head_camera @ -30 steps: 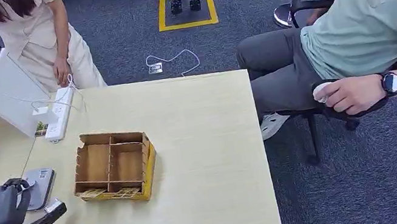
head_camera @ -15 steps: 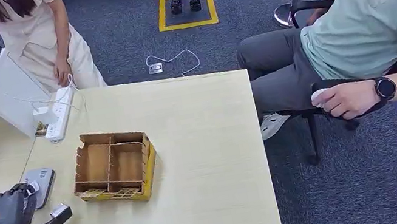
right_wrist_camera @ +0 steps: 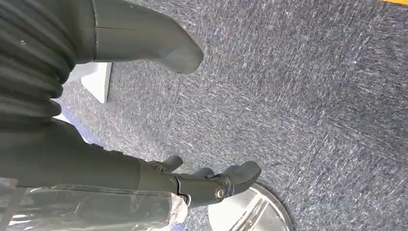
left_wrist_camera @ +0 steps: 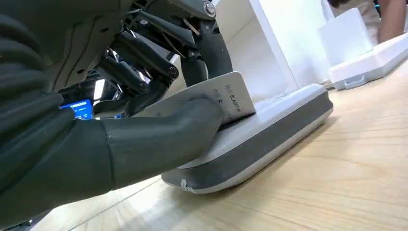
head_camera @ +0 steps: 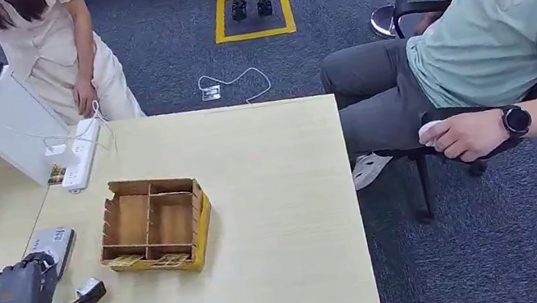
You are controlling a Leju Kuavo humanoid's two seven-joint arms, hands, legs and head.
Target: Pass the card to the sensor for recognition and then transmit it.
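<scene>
at the table's near left corner, the left hand [head_camera: 19,290], pinching a white card [left_wrist_camera: 211,98] between thick grey thumb and dark fingers [left_wrist_camera: 144,53]. card's free end lying over the near end of the grey-and-white sensor [left_wrist_camera: 269,130]; contact between card and sensor top likely, though too shadowed underneath to be sure. print on the card partly readable, mostly hidden under the thumb. from the head view, card hidden behind the back of the hand, and the sensor [head_camera: 50,243] half covered, its far end peeking out just beyond the fingers. to the right of the hand, near but apart, a cardboard divider box [head_camera: 155,224] with slips of paper in its front slots, too small to read. farther beyond the hand, a white power strip [head_camera: 80,155] at the table's [head_camera: 286,223] far edge, and a standing person [head_camera: 55,47] cut off at the frame top. well off to the right, a seated person [head_camera: 495,36], head out of frame.

right hand [right_wrist_camera: 159,115] hanging over grey carpet [right_wrist_camera: 308,96], thumb and fingers spread, nothing between them; a round metal base [right_wrist_camera: 255,214] beneath, cut off at the edge.
</scene>
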